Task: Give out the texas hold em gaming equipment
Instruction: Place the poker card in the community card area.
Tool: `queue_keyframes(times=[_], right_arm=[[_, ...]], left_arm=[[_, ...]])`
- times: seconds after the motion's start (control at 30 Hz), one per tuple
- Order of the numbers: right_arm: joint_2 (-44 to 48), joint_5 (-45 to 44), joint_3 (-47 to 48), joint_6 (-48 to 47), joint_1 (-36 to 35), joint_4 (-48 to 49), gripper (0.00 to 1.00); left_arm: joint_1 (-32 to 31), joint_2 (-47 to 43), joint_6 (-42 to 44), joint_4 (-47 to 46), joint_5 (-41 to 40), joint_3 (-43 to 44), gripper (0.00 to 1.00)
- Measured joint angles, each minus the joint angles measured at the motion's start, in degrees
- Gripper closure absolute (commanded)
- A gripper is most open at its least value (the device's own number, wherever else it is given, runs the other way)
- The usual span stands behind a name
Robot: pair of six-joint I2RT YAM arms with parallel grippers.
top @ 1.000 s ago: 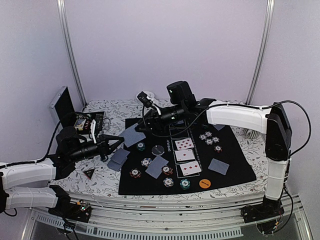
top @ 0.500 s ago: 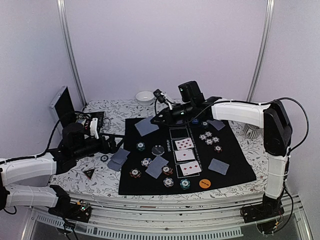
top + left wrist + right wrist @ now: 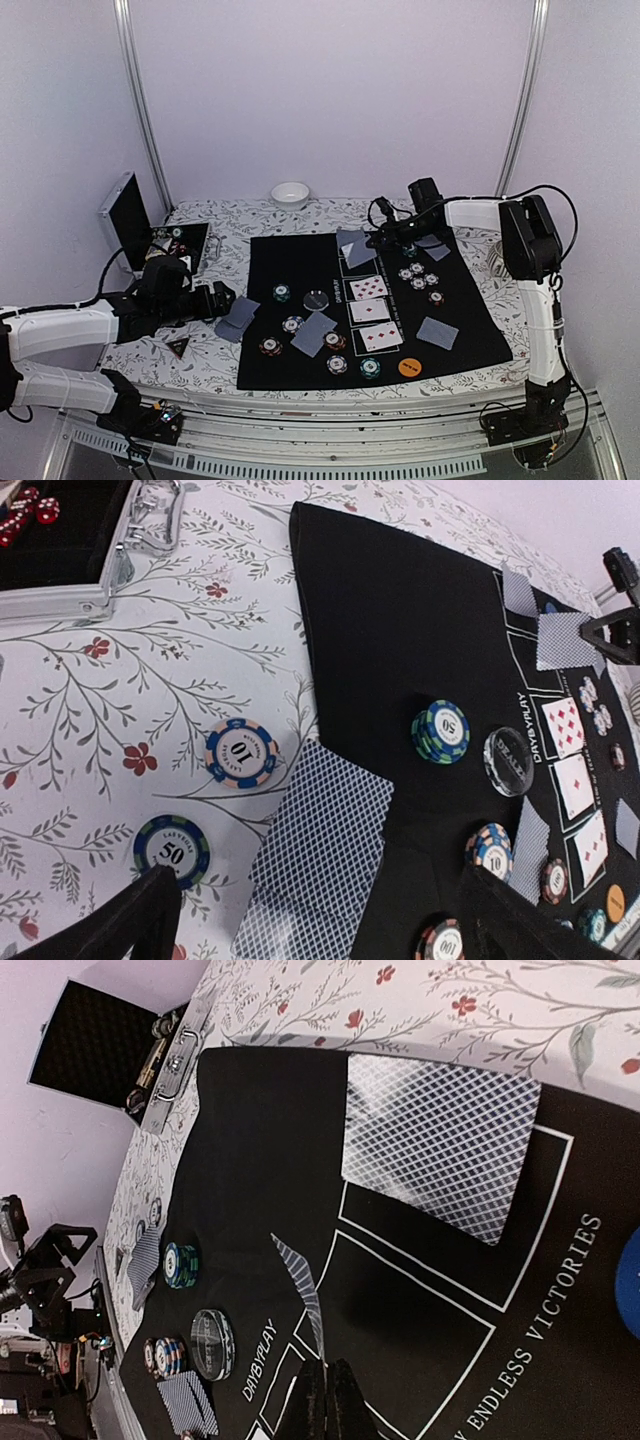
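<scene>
My left gripper (image 3: 218, 298) (image 3: 330, 935) hangs open over two overlapped blue-backed cards (image 3: 320, 860) (image 3: 238, 315) at the left edge of the black mat (image 3: 290, 262). Nothing is between its fingers (image 3: 140, 920). A "10" chip (image 3: 241, 752) and a "50" chip (image 3: 172, 850) lie on the floral cloth beside the cards. My right gripper (image 3: 380, 240) (image 3: 325, 1365) is shut on a card (image 3: 300, 1290) (image 3: 360, 257), held edge-up above the mat's printed boxes. Another face-down card (image 3: 440, 1160) lies flat just beyond it.
Chip stacks (image 3: 282, 292) (image 3: 420, 275), a clear dealer disc (image 3: 316, 299), three face-up cards (image 3: 370, 311), more face-down cards (image 3: 437, 333) and an orange disc (image 3: 408, 367) sit on the mat. The triangle marker (image 3: 178, 347), open case (image 3: 125, 210) and white bowl (image 3: 290, 194) stand off it.
My left gripper opened and drew back left, leaving the card it held to my right gripper. My right gripper closed on its card and carried it from the mat's left side to its far middle.
</scene>
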State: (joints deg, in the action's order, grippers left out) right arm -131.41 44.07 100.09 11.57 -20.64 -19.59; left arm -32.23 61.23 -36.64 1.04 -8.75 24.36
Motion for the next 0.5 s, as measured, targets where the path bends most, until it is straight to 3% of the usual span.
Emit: queue_keyframes(times=[0.23, 0.5], right_arm=[[-7.1, 3.3, 6.8, 1.1, -0.3, -1.4, 0.98], [-10.8, 2.4, 8.5, 2.6, -0.3, -3.5, 0.98]], left_arm=[[0.1, 0.7, -3.4, 1.6, -1.9, 0.0, 0.02], [0.3, 1.4, -4.4, 3.1, -2.5, 0.0, 0.02]])
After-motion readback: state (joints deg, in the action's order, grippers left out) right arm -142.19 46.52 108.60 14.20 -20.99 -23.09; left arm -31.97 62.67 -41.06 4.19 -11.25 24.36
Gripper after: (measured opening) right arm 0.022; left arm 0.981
